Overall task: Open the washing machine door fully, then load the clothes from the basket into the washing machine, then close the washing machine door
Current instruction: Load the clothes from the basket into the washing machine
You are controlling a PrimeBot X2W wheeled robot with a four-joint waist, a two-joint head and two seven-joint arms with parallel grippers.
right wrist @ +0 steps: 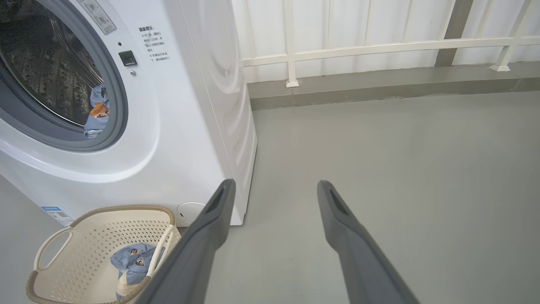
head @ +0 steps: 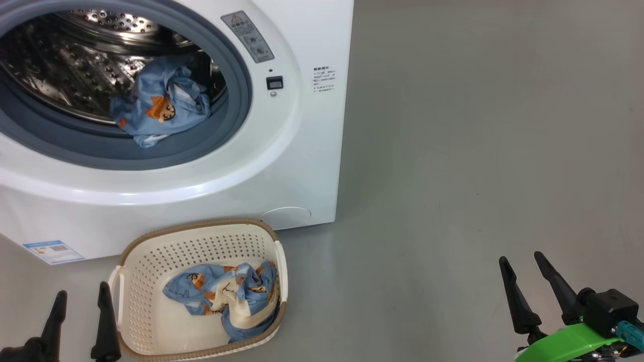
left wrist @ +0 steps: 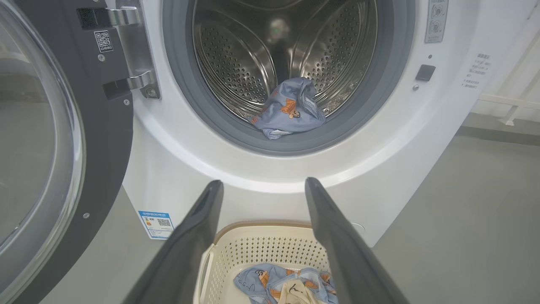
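1. washing machine [head: 312, 151]: plain white, grey gasket [head: 237, 100], shiny hole-dotted steel drum [head: 65, 65]
2. clothes [head: 201, 291]: light blue with orange-brown cartoon animals, bits of cream
3. basket [head: 151, 261]: cream, dotted with holes, brown woven-look rim
4. washing machine door [left wrist: 105, 147]: glossy black rim

Grey floor [head: 478, 151], white railing [right wrist: 289, 38]

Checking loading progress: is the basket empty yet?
Not empty: a bundle of light-blue clothes lies in the basket, while another garment sits at the mouth of the washing machine.

Glossy white washer [head: 282, 166] with shiny perforated steel drum [left wrist: 236, 63], matt grey rubber gasket [left wrist: 363, 114]; perforated cream plastic basket [head: 151, 271]; soft printed cloth [head: 161, 103]; smooth grey floor [head: 478, 151].
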